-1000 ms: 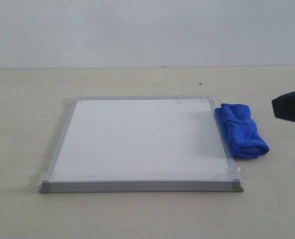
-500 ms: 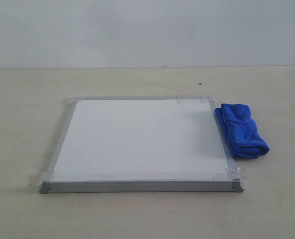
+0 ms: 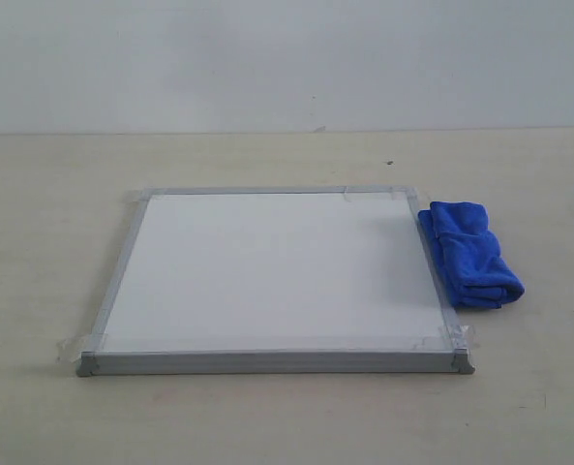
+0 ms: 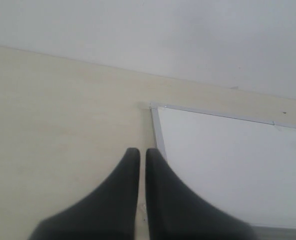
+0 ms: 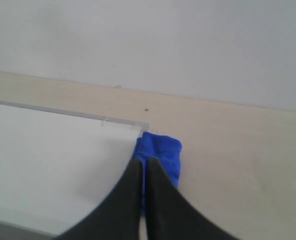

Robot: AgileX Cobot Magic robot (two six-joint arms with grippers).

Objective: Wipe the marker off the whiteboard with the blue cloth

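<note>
The whiteboard [image 3: 267,271] lies flat on the table, its white face plain, with no red marker line showing in any view. The folded blue cloth [image 3: 470,254] rests on the table against the board's right edge. Neither gripper appears in the exterior view. In the left wrist view my left gripper [image 4: 139,151] is shut and empty, hovering over the table beside the whiteboard [image 4: 227,165]. In the right wrist view my right gripper [image 5: 144,161] is shut and empty, with the blue cloth [image 5: 160,150] lying beyond its tips, next to the whiteboard [image 5: 53,160].
The beige table [image 3: 287,417] spreads around the board on all sides. A pale wall [image 3: 287,58] rises behind it. Clear tape [image 3: 453,336] holds the board's corners down.
The dark part of the right arm seen at the right edge of the exterior view a second ago has gone out of view. Board and cloth have not moved.
</note>
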